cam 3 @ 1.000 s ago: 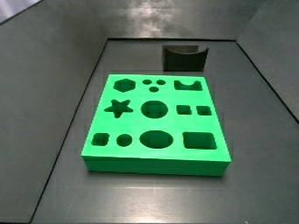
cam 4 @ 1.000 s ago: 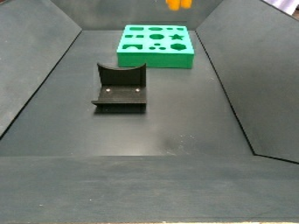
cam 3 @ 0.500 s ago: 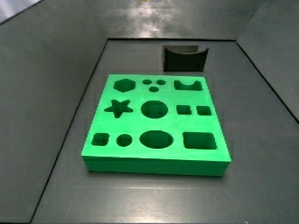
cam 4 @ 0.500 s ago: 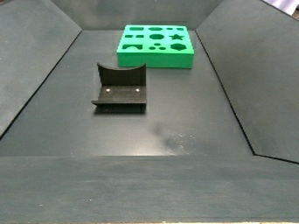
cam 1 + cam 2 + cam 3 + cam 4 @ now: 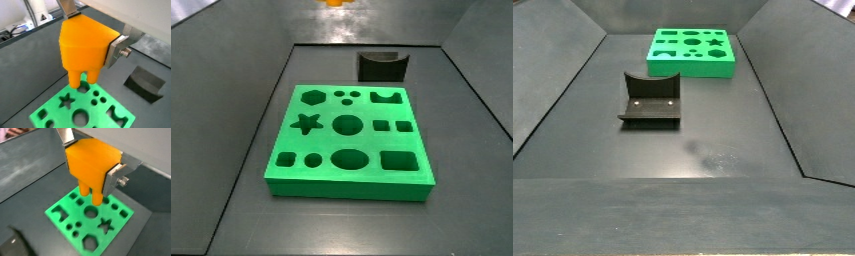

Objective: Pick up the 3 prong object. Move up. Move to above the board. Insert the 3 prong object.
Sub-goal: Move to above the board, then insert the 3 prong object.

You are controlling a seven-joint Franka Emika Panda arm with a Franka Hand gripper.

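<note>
3 prong object (image 5: 85, 47) held aloft above the board (image 5: 67, 215).
Piece is clamped in the gripper (image 5: 90, 45), prongs down; pickup and lift judged done, insertion not yet made.

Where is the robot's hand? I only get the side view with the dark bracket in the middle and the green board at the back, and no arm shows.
Observer: The gripper hangs above the board, outside your frame; both wrist views show it.
Operator: Is it carrying anything?
Observer: Yes. The 3 prong object, an orange block, is clamped between its fingers, prongs pointing down.
Operator: Is it in the board yet?
Observer: No. In a side view only an orange tip shows at the top edge, high above the board.
</note>
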